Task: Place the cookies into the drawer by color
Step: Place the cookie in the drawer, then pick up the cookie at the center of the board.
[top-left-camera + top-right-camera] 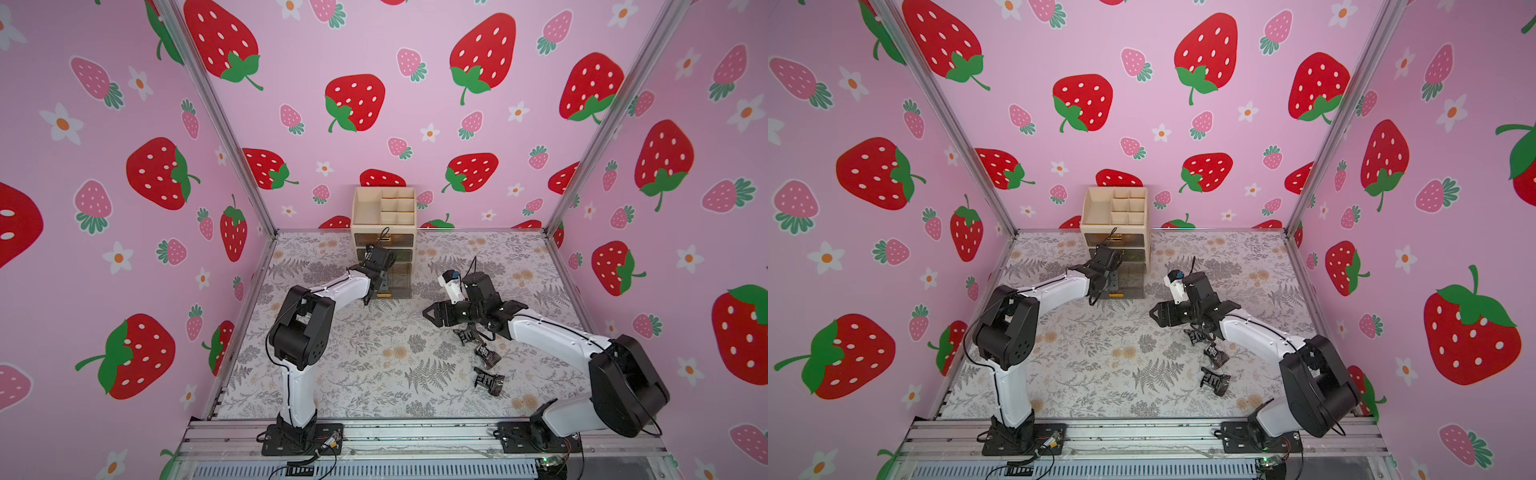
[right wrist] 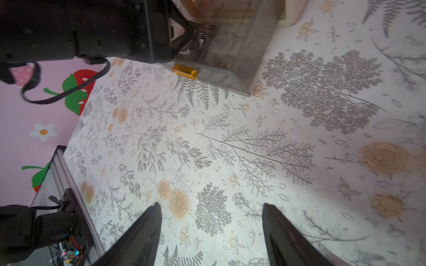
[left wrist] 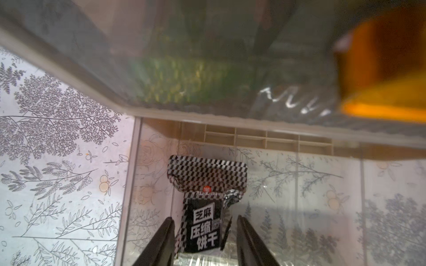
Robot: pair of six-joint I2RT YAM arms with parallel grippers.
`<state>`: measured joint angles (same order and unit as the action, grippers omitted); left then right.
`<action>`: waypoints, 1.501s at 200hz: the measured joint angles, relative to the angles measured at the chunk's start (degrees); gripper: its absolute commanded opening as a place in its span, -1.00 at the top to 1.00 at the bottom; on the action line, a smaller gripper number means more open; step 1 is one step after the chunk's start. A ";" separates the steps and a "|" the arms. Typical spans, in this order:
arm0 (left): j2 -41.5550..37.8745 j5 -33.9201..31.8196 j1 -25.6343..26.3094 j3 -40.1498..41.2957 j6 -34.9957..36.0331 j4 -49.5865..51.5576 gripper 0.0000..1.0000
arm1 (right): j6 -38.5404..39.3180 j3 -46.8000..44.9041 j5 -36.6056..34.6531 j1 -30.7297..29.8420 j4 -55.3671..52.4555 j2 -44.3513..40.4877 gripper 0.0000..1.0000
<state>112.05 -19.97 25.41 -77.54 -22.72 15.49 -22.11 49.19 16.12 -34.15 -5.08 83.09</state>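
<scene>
Left gripper (image 3: 204, 217), jaws parted, straddles a black cookie (image 3: 202, 228) lying in the organizer's (image 1: 382, 227) pulled-out bottom drawer (image 1: 401, 276), apparently black's slot; right gripper (image 2: 211, 203) gapes empty near three black cookies (image 1: 487, 354) before the organizer

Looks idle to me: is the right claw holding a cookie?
No, the right gripper stands open over the floral tablecloth, nothing between its jaws.

The black cookie packet (image 3: 202, 228) reads "芝麻 压缩饼干".
</scene>
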 measured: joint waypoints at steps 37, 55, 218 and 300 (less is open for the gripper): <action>-10.25 2.73 1.03 6.23 -0.24 -3.08 -0.16 | -4.90 -2.64 -7.52 0.20 -6.51 -5.29 -0.49; -15.87 5.07 1.64 9.51 -1.11 -5.70 -0.30 | -7.30 -4.63 -9.60 0.20 -10.14 -8.76 -0.49; -40.46 26.82 7.08 39.80 -11.08 -23.50 -0.65 | -17.55 -12.70 -8.44 2.45 -11.56 -4.33 -0.63; -41.00 28.09 7.50 42.53 -11.78 -25.09 -0.65 | -16.22 -3.10 -15.13 3.08 -9.16 7.13 -0.63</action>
<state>71.05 8.12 32.91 -35.00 -34.50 -9.61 -38.33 46.09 0.99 -31.07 -14.24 90.21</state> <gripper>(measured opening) 0.824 0.813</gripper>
